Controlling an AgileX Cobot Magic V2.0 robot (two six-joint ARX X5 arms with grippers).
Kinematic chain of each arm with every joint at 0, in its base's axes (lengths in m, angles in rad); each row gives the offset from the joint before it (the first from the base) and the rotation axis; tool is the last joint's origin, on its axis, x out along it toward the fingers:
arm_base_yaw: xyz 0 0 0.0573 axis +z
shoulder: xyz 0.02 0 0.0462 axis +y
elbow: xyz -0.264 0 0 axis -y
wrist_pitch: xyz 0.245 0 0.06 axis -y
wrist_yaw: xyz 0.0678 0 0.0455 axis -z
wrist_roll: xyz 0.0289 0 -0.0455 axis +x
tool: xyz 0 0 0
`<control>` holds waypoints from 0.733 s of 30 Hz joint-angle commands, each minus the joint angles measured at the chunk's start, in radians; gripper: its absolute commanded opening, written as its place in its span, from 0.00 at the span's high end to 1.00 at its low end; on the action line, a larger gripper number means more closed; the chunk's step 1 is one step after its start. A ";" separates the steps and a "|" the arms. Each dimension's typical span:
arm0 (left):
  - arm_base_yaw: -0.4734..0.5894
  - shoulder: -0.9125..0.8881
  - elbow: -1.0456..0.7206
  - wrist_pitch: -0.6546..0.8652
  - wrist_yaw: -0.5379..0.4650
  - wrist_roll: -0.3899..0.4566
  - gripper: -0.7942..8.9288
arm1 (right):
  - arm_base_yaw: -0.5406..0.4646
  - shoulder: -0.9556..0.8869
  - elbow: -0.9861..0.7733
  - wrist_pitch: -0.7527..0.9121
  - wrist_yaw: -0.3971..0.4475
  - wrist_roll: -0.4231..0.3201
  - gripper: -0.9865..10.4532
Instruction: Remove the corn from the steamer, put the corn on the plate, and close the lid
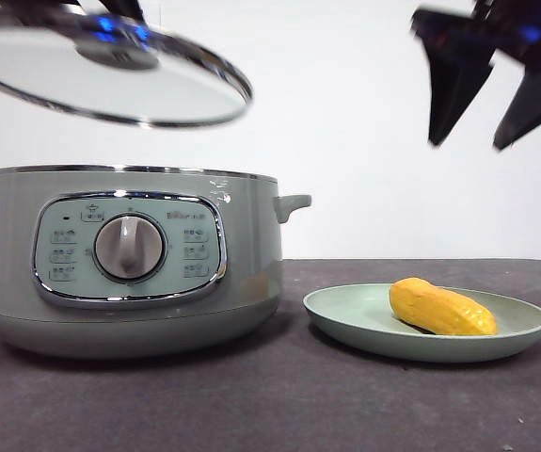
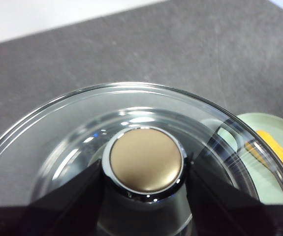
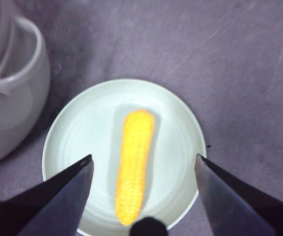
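The corn point(image 1: 441, 308) lies on the pale-green plate point(image 1: 345, 315) at the right of the table; it also shows in the right wrist view point(image 3: 134, 164) on the plate point(image 3: 77, 132). My right gripper point(image 1: 486, 127) hangs open and empty high above the plate; in its own view point(image 3: 143, 164) the jaws stand wide on either side of the corn. My left gripper point(image 2: 146, 169) is shut on the knob point(image 2: 146, 160) of the glass lid point(image 1: 110, 80), holding it tilted in the air above the open steamer point(image 1: 129, 259).
The steamer's side handle point(image 1: 294, 204) points toward the plate, with a small gap between pot and plate. Dark grey table point(image 1: 279, 395) stretches in front of both. A white wall stands behind.
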 commanded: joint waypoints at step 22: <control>-0.016 0.184 0.013 -0.018 0.005 -0.010 0.93 | -0.068 -0.063 -0.006 -0.062 0.005 -0.002 0.61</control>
